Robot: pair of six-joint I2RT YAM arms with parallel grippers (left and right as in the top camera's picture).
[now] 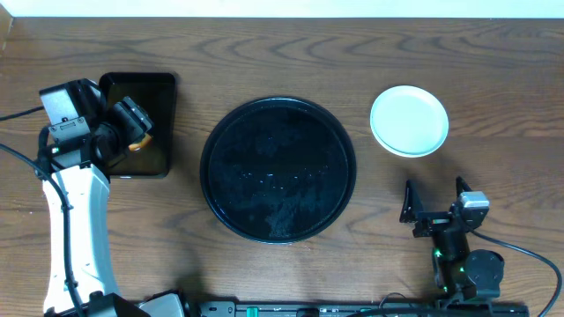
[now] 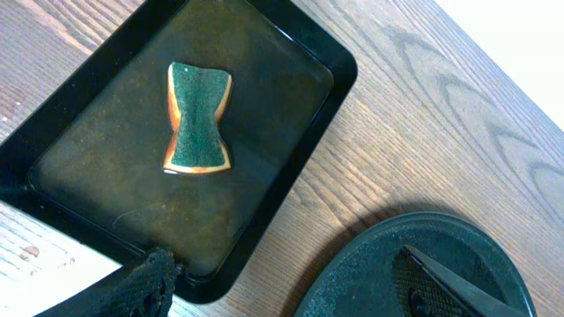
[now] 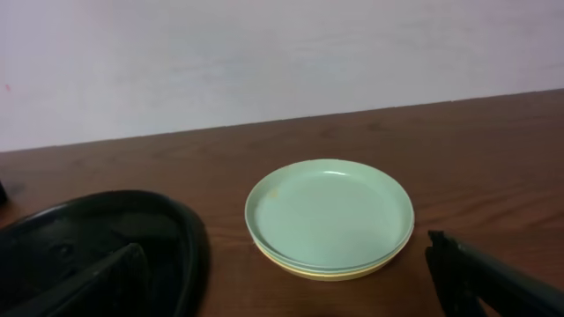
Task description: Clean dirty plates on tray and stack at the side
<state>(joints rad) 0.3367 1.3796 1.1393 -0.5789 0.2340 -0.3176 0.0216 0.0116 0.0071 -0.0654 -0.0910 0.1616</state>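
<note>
Nearest the robot, the right gripper hangs over bare wood with its fingers spread wide, holding and touching nothing. Beyond it and to its left, the round black tray lies flat at the table's middle, its floor streaked with a sheen. Being round, it has no long axis.

Farther back on the right, well apart from the tray, the plates sit stacked rim up. A mint one is on top and the yellow one's edge shows at the bottom.

At far left, the left gripper hovers over the rectangular tray, jaws apart and empty. The sponge lies in that tray, green side up, diagonally across it.
</note>
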